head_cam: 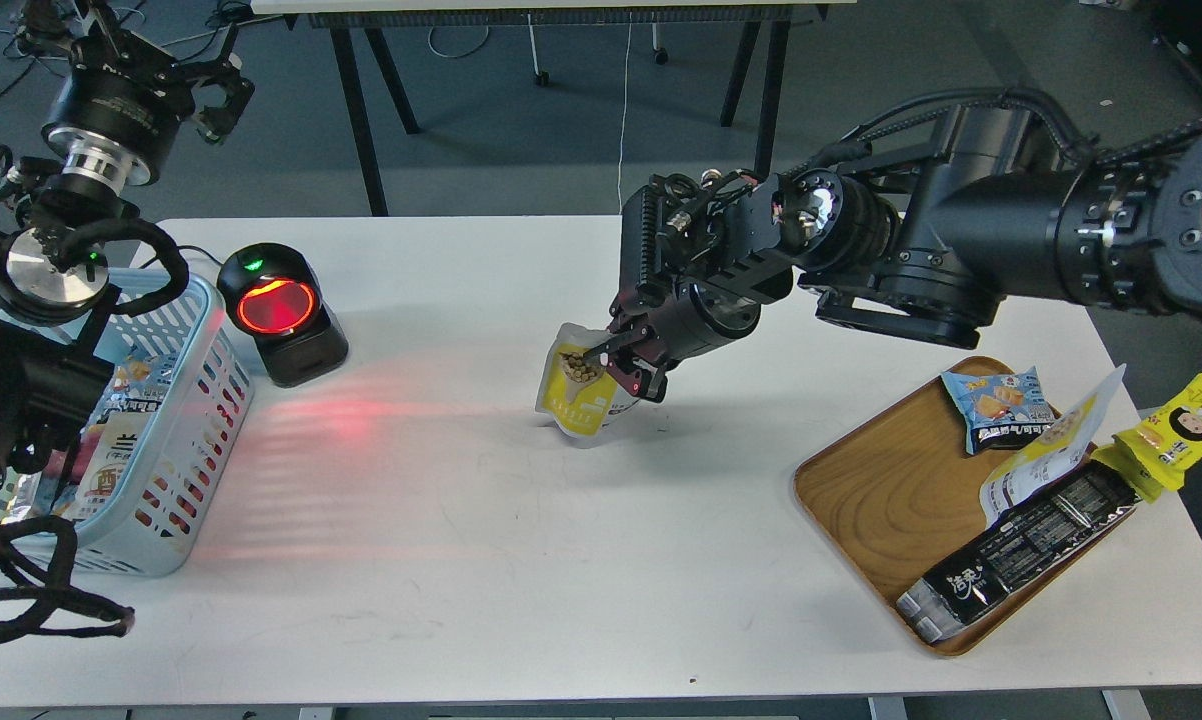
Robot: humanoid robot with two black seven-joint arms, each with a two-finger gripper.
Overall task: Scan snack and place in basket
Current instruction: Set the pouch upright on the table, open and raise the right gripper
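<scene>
The snack [573,395] is a small yellow pouch picturing beige balls. It hangs over the middle of the white table [521,560]. My right gripper [621,365] is shut on the pouch's upper edge and holds it just above the tabletop, yellow front toward me. The light-blue slotted basket [186,440] stands at the table's left edge and holds several packets. My left gripper [219,95] is raised high at the upper left, beyond the basket, open and empty.
A black barcode scanner [279,312] with a glowing red window stands right of the basket and casts red light on the table. A brown wooden tray [891,490] at the right holds a blue packet [996,405], a long black packet [1021,550] and yellow packets.
</scene>
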